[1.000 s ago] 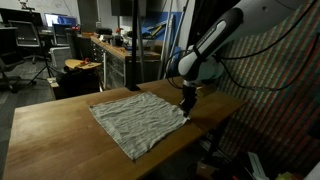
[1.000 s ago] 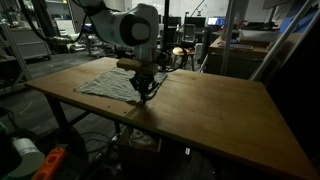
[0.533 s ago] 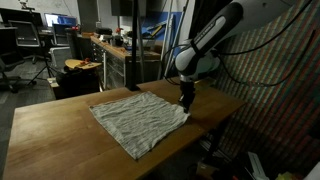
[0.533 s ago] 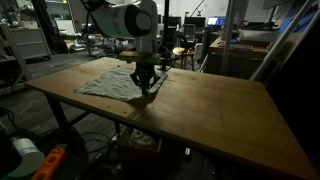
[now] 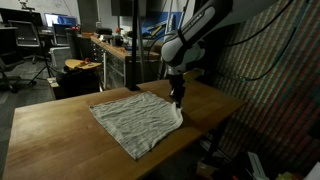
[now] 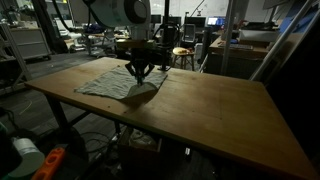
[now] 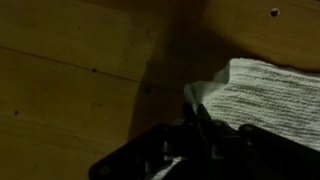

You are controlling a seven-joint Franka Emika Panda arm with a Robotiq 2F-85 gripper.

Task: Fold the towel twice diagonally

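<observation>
A light grey towel (image 5: pixel 138 118) lies spread flat on the wooden table (image 5: pixel 60 130); it also shows in an exterior view (image 6: pixel 108 82). My gripper (image 5: pixel 178 101) is shut on the towel's corner and holds it lifted a little above the table, also seen in an exterior view (image 6: pixel 137 78). In the wrist view the pinched towel corner (image 7: pixel 200 95) sticks up between the dark fingers (image 7: pixel 190 128), with the rest of the towel (image 7: pixel 265 90) trailing to the right.
The table's edge (image 5: pixel 215 125) runs some way from the gripper. Workbenches and clutter (image 5: pixel 100 45) stand behind the table. Bare wood (image 6: pixel 220 110) stretches beyond the towel.
The gripper has risen and moved over the towel, lifting the pinched corner off the table.
</observation>
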